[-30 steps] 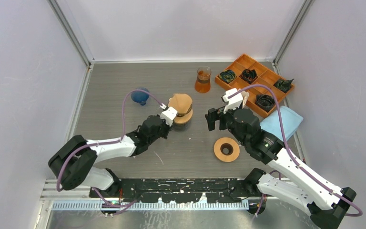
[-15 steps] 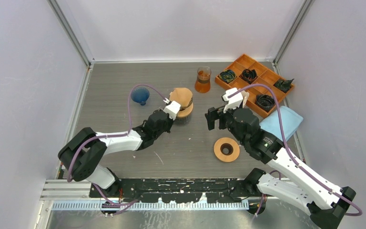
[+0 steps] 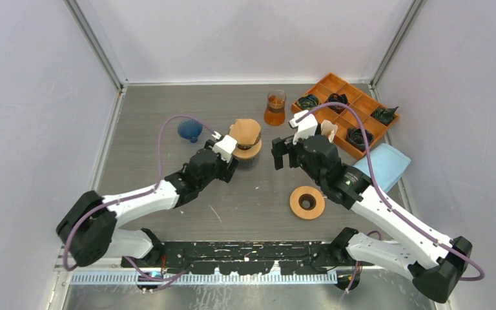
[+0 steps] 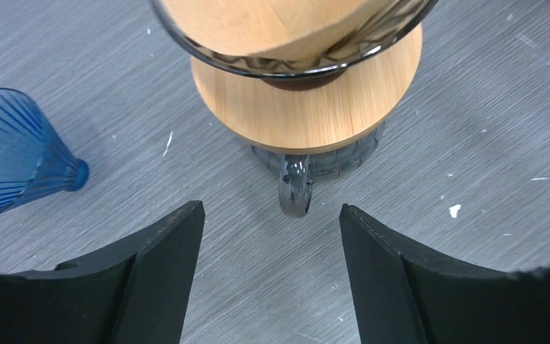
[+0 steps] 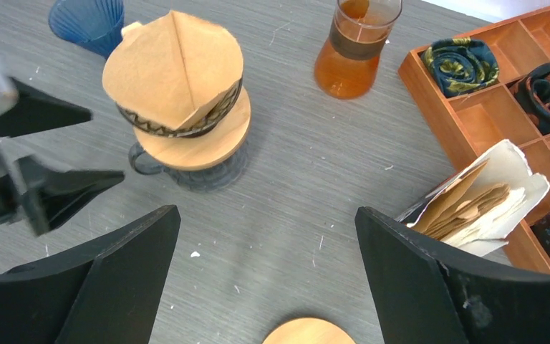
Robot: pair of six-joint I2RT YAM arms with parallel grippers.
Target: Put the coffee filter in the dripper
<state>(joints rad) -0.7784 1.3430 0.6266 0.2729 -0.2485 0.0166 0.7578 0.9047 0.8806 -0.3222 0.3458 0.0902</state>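
Observation:
The brown paper coffee filter (image 5: pixel 175 68) sits folded and tilted in the glass dripper (image 5: pixel 186 125), sticking up above its rim. The dripper rests on a wooden collar (image 4: pixel 308 107) over a glass cup whose handle (image 4: pixel 295 190) points at my left gripper (image 4: pixel 272 215). That gripper is open, just short of the handle and touching nothing. In the top view the left gripper (image 3: pixel 232 166) is at the dripper's (image 3: pixel 245 139) near left. My right gripper (image 3: pixel 283 158) hangs open and empty to the dripper's right, apart from it.
A blue ribbed cone (image 3: pixel 189 130) lies left of the dripper. Behind stands a carafe of amber liquid (image 3: pixel 275 108). A wooden tray (image 3: pixel 345 113) holds dark rolls, with a stack of filters (image 5: pixel 480 201) at its near corner. A wooden ring (image 3: pixel 307 202) and a blue cloth (image 3: pixel 378 165) lie nearby.
My left gripper has opened and let go near the cup's handle after nudging the dripper farther back. The right gripper has shifted left and toward the back, opening slightly wider.

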